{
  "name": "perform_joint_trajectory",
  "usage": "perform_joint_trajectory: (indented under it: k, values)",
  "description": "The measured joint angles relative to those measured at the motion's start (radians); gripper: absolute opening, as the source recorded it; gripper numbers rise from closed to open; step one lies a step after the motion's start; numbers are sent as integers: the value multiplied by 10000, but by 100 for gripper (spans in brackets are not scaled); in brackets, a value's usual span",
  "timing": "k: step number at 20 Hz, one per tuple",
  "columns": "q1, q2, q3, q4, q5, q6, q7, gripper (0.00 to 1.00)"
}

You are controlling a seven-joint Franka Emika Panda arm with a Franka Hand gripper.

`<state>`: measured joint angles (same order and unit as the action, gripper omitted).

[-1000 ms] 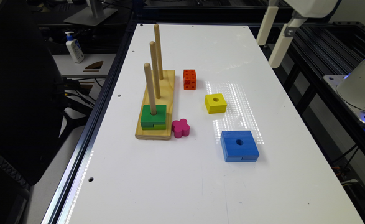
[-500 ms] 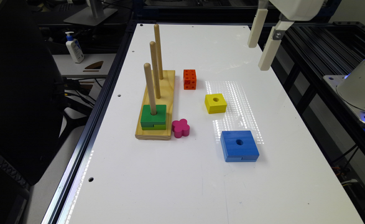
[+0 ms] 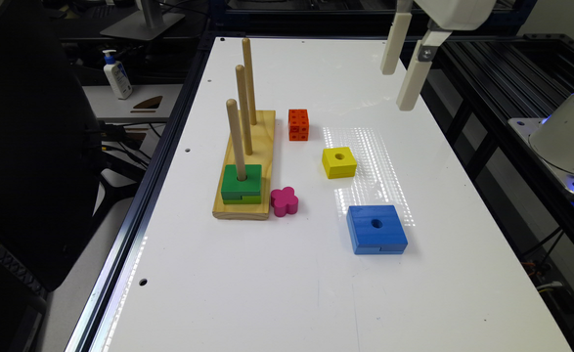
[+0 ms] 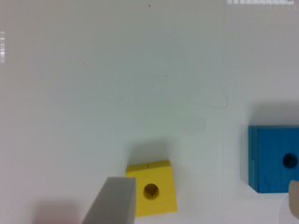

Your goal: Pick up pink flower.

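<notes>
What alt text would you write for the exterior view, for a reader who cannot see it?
A pink flower lies on a white table beside a wooden peg base that holds a green block. An orange cube, yellow block and blue block lie nearby; the robot's hand hangs high, open.

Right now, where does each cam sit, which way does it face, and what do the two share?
Exterior view: off the arm, raised, angled down the table; sees pink flower, peg base, gripper hanging open above.
Wrist view: on the wrist, facing down at the table; two fingers show, one only partly.
Shared: yellow block, blue block.
</notes>
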<state>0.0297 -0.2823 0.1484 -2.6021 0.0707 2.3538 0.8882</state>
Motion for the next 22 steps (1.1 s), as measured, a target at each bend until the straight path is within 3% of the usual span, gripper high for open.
perform_joint_trajectory:
  k: [3,10,12,19,22]
  values:
    - [5,302,56,284,0,6,65,100]
    - [7,1127,457,1083,-1,7,514,100]
    - [1,1296,525,1232,-1,7,575,100]
    - [-44,1536,532,1548,-2,8,582,100]
    - [-61,1795,532,1871,-13,8,582,100]
